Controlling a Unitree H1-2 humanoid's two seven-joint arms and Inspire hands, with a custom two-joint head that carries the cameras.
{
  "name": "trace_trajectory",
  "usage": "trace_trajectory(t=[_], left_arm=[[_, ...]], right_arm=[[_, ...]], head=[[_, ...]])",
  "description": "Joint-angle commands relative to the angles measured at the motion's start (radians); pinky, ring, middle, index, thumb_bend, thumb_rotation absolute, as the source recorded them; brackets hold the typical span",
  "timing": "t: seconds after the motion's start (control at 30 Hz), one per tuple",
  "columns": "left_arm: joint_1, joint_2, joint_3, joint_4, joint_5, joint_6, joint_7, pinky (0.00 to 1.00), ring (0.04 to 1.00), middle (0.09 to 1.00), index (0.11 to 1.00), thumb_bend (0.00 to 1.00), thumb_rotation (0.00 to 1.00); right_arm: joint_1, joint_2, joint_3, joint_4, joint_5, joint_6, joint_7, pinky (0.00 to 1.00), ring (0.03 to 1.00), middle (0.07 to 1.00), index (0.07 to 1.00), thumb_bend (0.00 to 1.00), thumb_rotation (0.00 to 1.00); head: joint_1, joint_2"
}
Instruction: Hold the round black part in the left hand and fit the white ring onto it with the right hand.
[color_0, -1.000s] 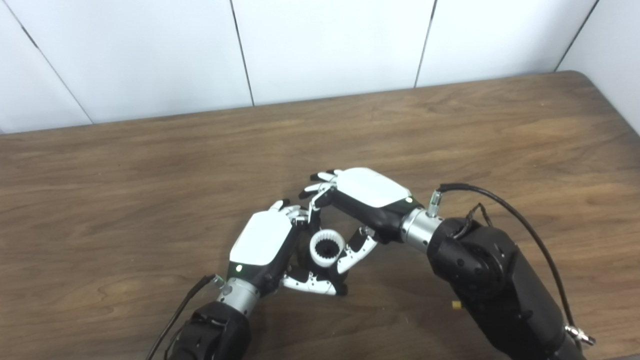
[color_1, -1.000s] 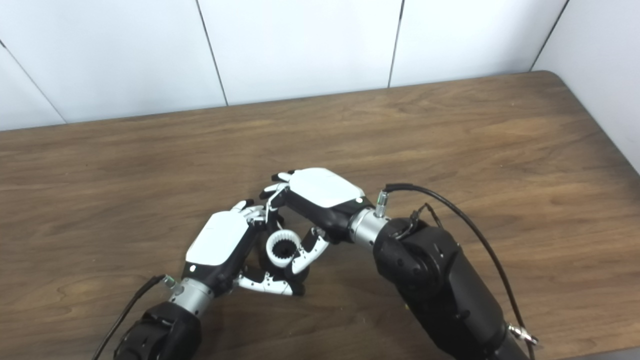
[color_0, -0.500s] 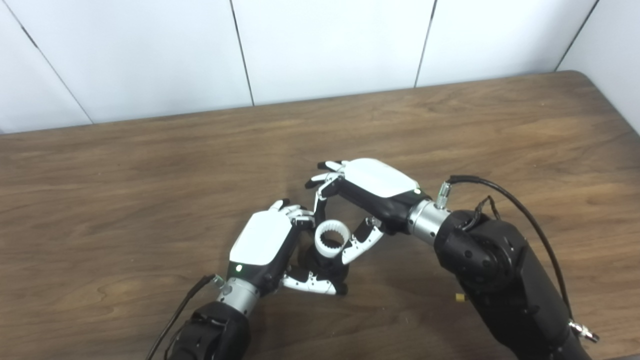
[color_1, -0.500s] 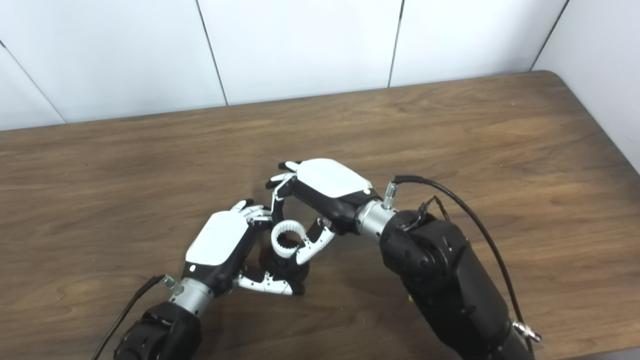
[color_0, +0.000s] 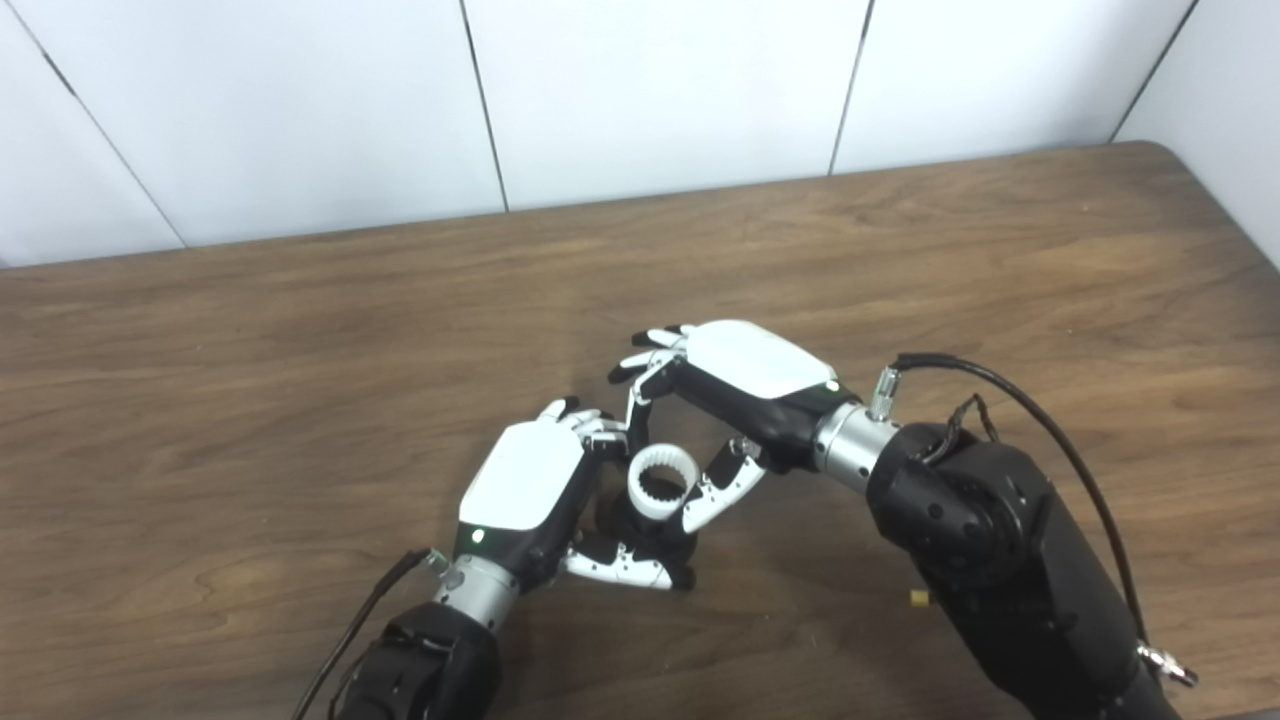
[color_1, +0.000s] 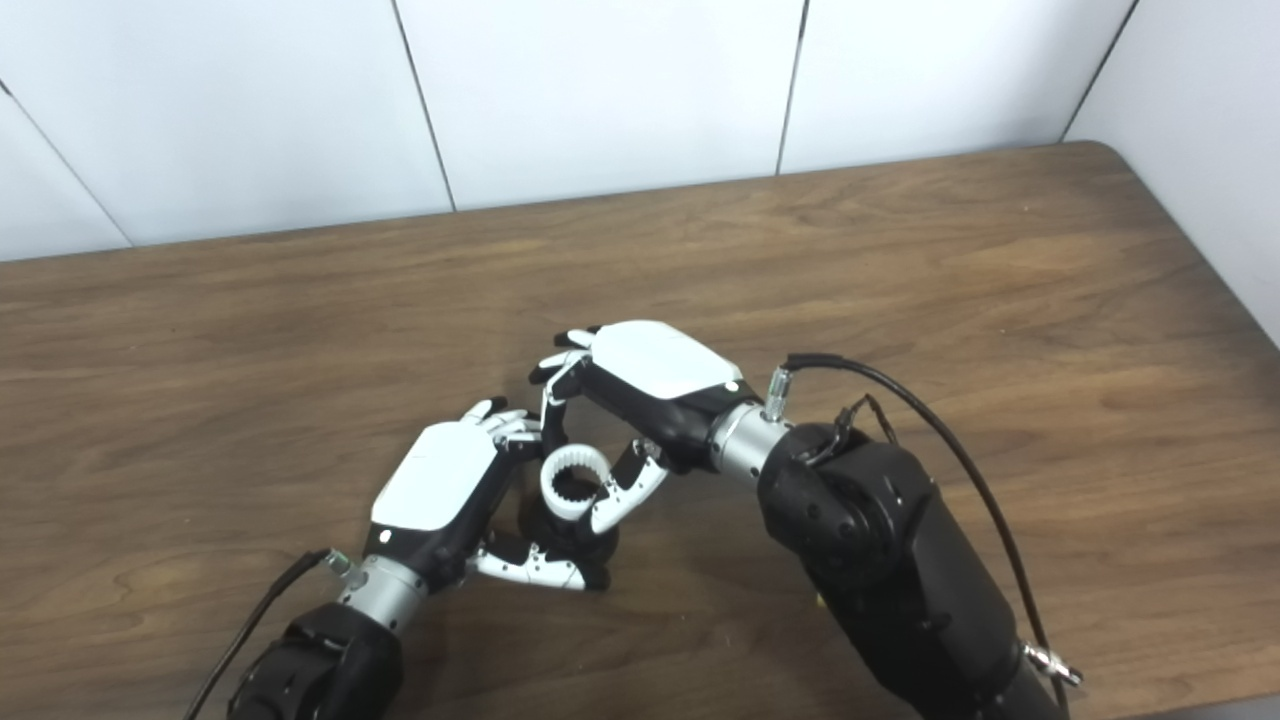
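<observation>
— Brown wood grain is seen across the table (color_0: 900, 260), and white wall panels (color_0: 650, 90) are seen behind it. What is held by the left hand (color_0: 530, 490)?

— The round black part (color_0: 640, 530) is clasped low near the table top by the left hand, whose fingers are curled round its far side while the thumb is laid along its near side. Only part of the black part is shown; most of it is hidden by the fingers and by the ring above it.

— And where is the white ring (color_0: 659, 483) found?

— It is pinched by the right hand (color_0: 735, 385), with a finger pressed on its far rim and the thumb on its right side. Small teeth are seen round the ring's inner wall. The ring is held just above the black part, tilted a little toward the camera. Whether the two are touching cannot be told from either view.

— How are the arms placed?

— Both are brought in from the bottom edge, and the two hands are met near the middle of the table. A black cable (color_0: 1040, 430) is looped over the right forearm.
</observation>
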Motion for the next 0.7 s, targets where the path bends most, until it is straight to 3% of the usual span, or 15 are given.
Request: trace_trajectory(t=[0.0, 0.67], left_arm=[[-0.008, 0.002, 0.002, -0.011, 0.008, 0.001, -0.006, 0.96, 0.854, 0.762, 0.484, 0.52, 0.05], [-0.007, -0.001, 0.000, -0.017, 0.015, 0.006, -0.012, 0.96, 0.857, 0.763, 0.484, 0.52, 0.05]], right_arm=[[-0.016, 0.005, -0.001, -0.018, 0.000, -0.017, -0.020, 1.00, 0.964, 0.857, 0.482, 0.52, 0.13], [0.002, 0.002, 0.009, 0.003, -0.008, -0.034, -0.036, 1.00, 0.965, 0.862, 0.483, 0.52, 0.13]], head=[[-0.001, 0.001], [-0.001, 0.005]])
